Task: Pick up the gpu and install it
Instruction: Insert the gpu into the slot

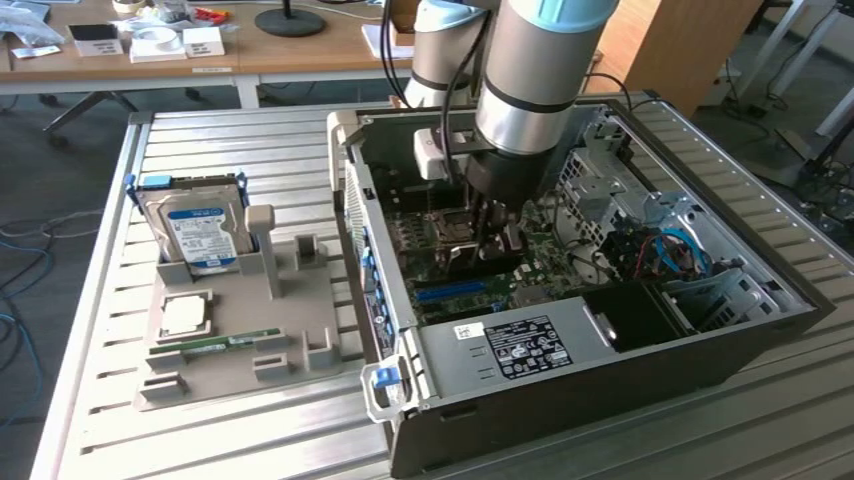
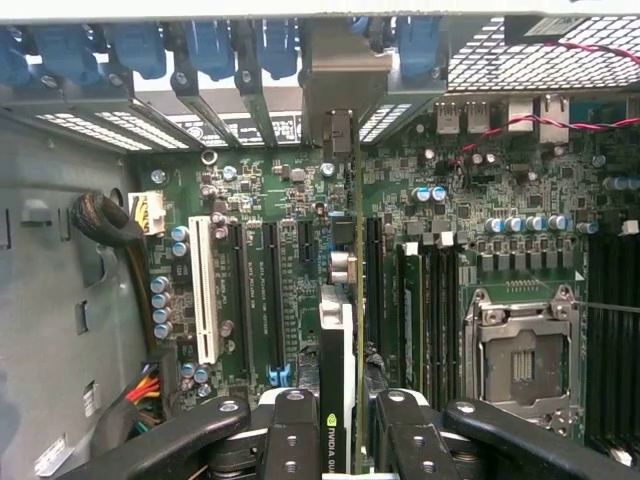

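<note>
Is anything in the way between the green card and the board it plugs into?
Nothing I can see. The end effector holds the green card edge-on over the board, with no cable or part between them.

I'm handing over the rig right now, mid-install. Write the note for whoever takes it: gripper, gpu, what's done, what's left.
Gripper: shut on the gpu, which it holds edge-on.
Gpu: inside the open computer case, upright over the motherboard, with its silver bracket toward the rear slot openings.
Done: gpu picked up and brought into the case.
Left: I cannot tell whether it is seated in a slot, and it is not yet released.
Other parts: hard drive and memory stick sit in the grey holder on the exterior view's left.
</note>
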